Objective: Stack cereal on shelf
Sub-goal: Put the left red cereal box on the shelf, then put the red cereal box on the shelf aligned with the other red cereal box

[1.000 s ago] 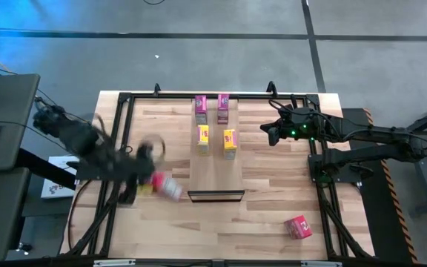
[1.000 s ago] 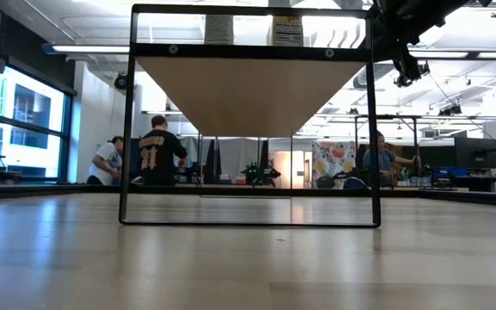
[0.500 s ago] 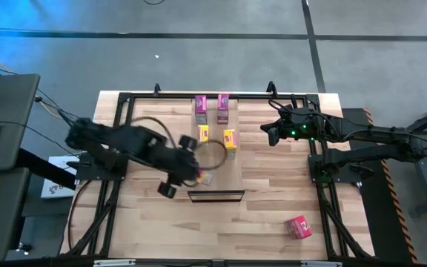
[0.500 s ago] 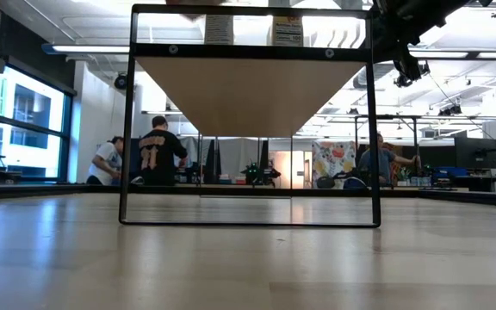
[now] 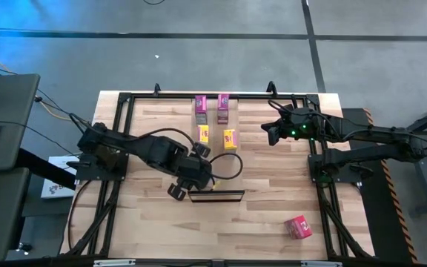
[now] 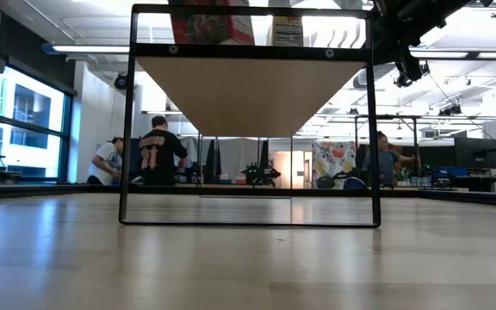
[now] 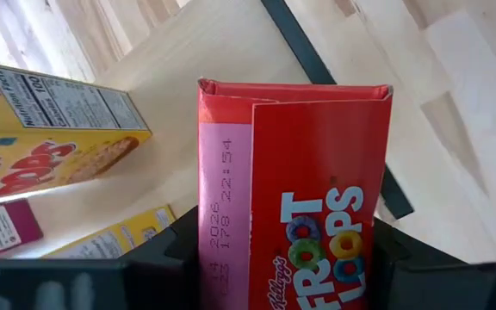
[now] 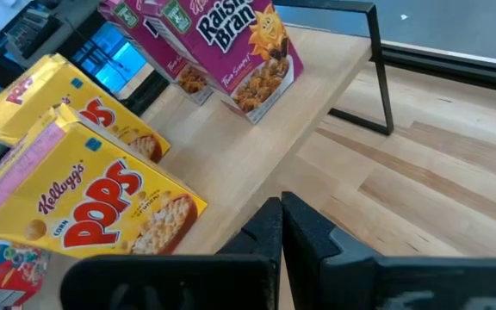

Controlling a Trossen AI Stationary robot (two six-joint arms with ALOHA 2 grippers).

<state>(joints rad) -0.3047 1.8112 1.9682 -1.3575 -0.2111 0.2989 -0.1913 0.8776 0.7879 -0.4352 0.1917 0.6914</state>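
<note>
The shelf (image 5: 217, 159) is a pale plank with a dark frame at its near end. Two magenta boxes (image 5: 200, 107) and two yellow boxes (image 5: 230, 139) stand on it. My left gripper (image 5: 195, 176) hangs over the shelf's near end, shut on a red-pink cereal box (image 7: 291, 198). That box also shows above the shelf top in the low view (image 6: 209, 24). The other red-pink box (image 5: 297, 227) lies on the table near its right front corner. My right gripper (image 5: 271, 133) waits shut to the right of the shelf. My left gripper pinches the red-pink box between its two fingers (image 7: 183, 254), one on each side of the box's lower part (image 7: 231, 258). The box reaches out past the fingertips, with its flap end (image 7: 295, 90) farthest from the wrist. Whether it rests on the shelf, I cannot tell.
The dark shelf frame (image 6: 248, 222) stands on the tabletop in the middle. Black rails run along the table's left, right and far sides (image 5: 199, 95). People show in the room beyond the table (image 6: 158, 155).
My left arm has swung from the table's left side toward the shelf, carrying the red-pink box clear of the table. It now stands over the shelf's near end, and the box has come into sight above the shelf top in the low view.
</note>
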